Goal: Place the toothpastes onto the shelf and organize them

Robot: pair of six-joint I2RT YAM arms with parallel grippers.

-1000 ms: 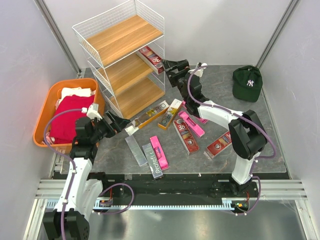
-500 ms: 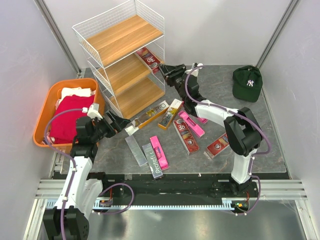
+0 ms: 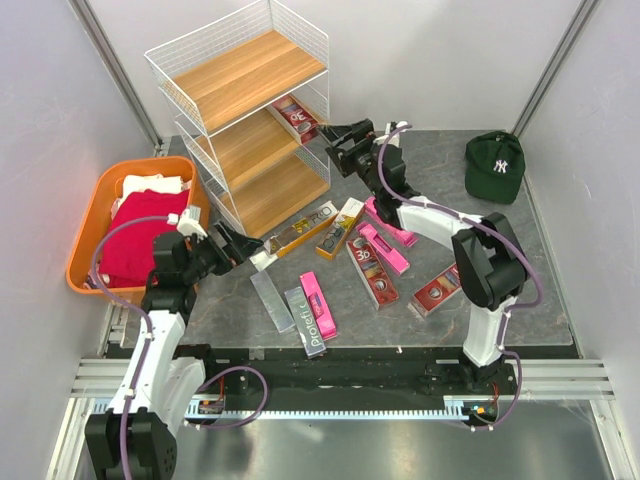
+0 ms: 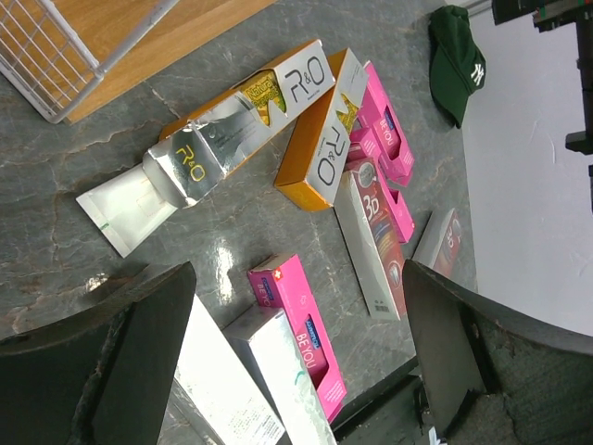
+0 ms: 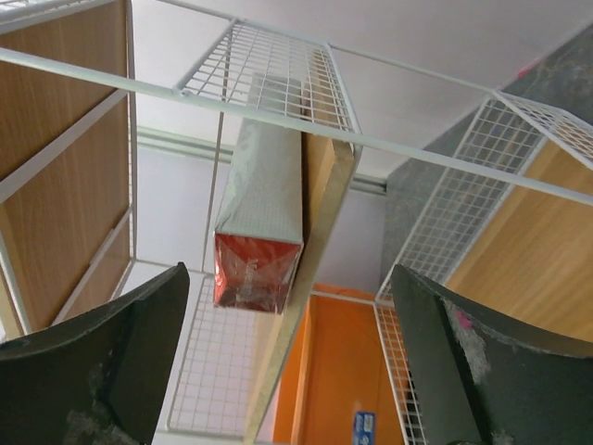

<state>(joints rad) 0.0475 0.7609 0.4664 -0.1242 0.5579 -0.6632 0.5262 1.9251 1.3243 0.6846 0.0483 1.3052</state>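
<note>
The white wire shelf (image 3: pixel 240 100) stands at the back left. One dark red toothpaste box (image 3: pixel 297 117) lies on its middle board, its end facing the right wrist camera (image 5: pixel 250 269). My right gripper (image 3: pixel 332 143) hangs open just off that end (image 5: pixel 289 315), touching nothing. Several toothpastes lie loose on the table: gold ones (image 3: pixel 300 232), pink ones (image 3: pixel 383 248), silver-grey ones (image 3: pixel 272 298) and dark red ones (image 3: pixel 437 290). My left gripper (image 3: pixel 243 247) is open and empty above the table, with a gold toothpaste's white end near its fingertips (image 4: pixel 296 306).
An orange basket (image 3: pixel 88 215) with red and white cloths sits left of the shelf, close behind my left arm. A dark green cap (image 3: pixel 494 165) lies at the back right. One gold box (image 4: pixel 250 120) has its end flap open near the shelf's foot.
My right gripper has shifted slightly down, with its jaws apart. The dark red box stays on the middle board. The left arm has not moved.
</note>
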